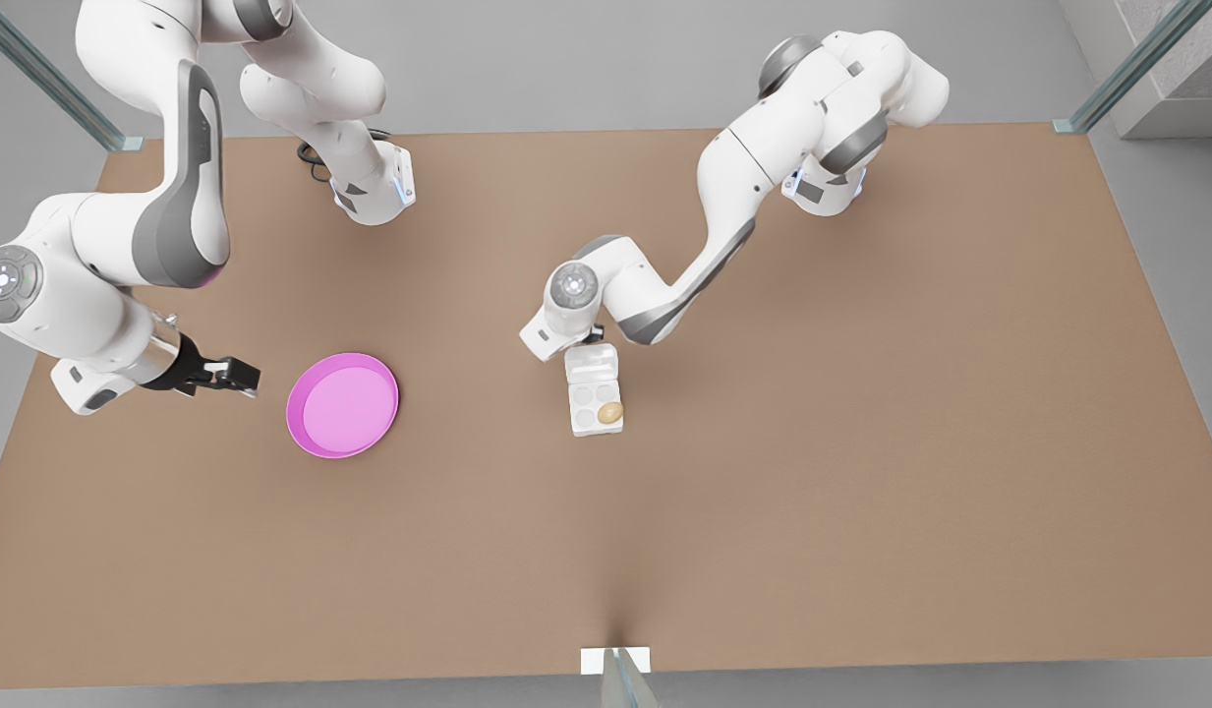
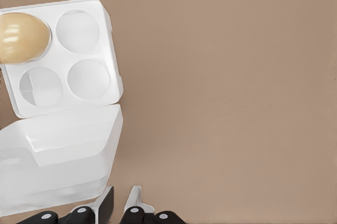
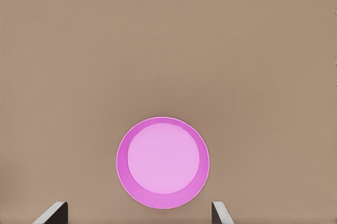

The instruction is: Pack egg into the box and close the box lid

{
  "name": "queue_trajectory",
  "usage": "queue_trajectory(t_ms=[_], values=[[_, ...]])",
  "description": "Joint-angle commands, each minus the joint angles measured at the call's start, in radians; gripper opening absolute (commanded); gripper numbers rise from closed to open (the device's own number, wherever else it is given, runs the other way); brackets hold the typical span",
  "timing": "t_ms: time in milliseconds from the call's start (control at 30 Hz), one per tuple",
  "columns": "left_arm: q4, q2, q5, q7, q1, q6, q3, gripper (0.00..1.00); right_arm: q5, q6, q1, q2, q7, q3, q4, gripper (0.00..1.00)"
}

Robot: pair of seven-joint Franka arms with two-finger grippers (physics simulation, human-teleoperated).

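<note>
The white box [image 1: 596, 406] sits mid-table with its lid [image 1: 592, 369] swung open on the far side. The tan egg [image 1: 610, 413] rests in one cup on the front view's right. In the left wrist view the egg [image 2: 21, 37] fills a corner cup of the box [image 2: 60, 58], and the lid [image 2: 58, 155] lies beside my left gripper [image 2: 120, 203]. Its fingers are shut and sit just off the lid's outer edge. My left gripper [image 1: 591, 339] hangs right behind the lid. My right gripper [image 1: 237, 376] [image 3: 139, 213] waits open at the front view's left.
A round pink plate [image 1: 342, 404] [image 3: 162, 162] lies on the brown table [image 1: 861, 442] between my right gripper and the box, with nothing on it. Both arm bases stand at the table's far edge.
</note>
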Motion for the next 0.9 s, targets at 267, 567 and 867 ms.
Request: queue_trajectory(t_ms=[267, 567, 867], values=[[0.038, 0.002, 0.002, 0.016, 0.003, -0.002, 0.003, 0.36, 0.0, 0.0, 0.002, 0.0, 0.0, 0.0, 0.002, 1.0], [0.051, 0.002, 0.002, 0.018, 0.003, -0.043, 0.001, 0.36, 0.0, 0.0, 0.002, 0.001, 0.0, 0.0, 0.002, 1.0], [0.038, -0.01, 0.017, 0.076, 0.02, -0.178, 0.001, 0.31, 0.0, 0.0, 0.002, 0.001, 0.0, 0.002, 0.002, 1.0]])
